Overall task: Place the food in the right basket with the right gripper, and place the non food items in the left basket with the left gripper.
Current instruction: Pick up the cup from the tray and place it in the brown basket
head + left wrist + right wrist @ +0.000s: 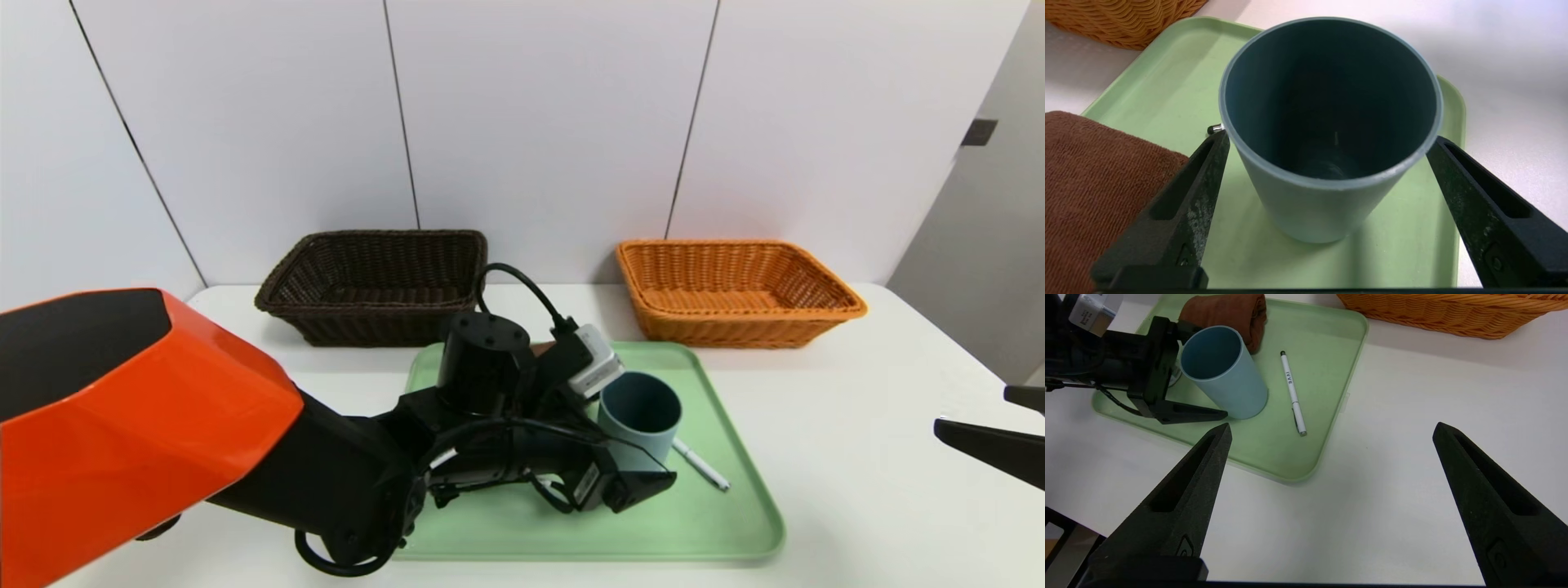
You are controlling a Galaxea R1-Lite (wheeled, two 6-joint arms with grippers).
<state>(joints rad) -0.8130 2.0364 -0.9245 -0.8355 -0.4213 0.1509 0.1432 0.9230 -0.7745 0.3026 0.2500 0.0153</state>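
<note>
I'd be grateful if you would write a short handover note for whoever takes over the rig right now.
Left tool: open, its fingers on either side of the blue-grey cup, which stands on the green tray.
Right tool: open and empty, idle over the table at the right.
On the tray: the cup, the white pen, the folded brown cloth and a can, mostly hidden behind the left tool.
Done: nothing seen in the dark basket or the orange basket.
Left: cup, pen and cloth to the dark basket; the can, apparently the food, to the orange one.
</note>
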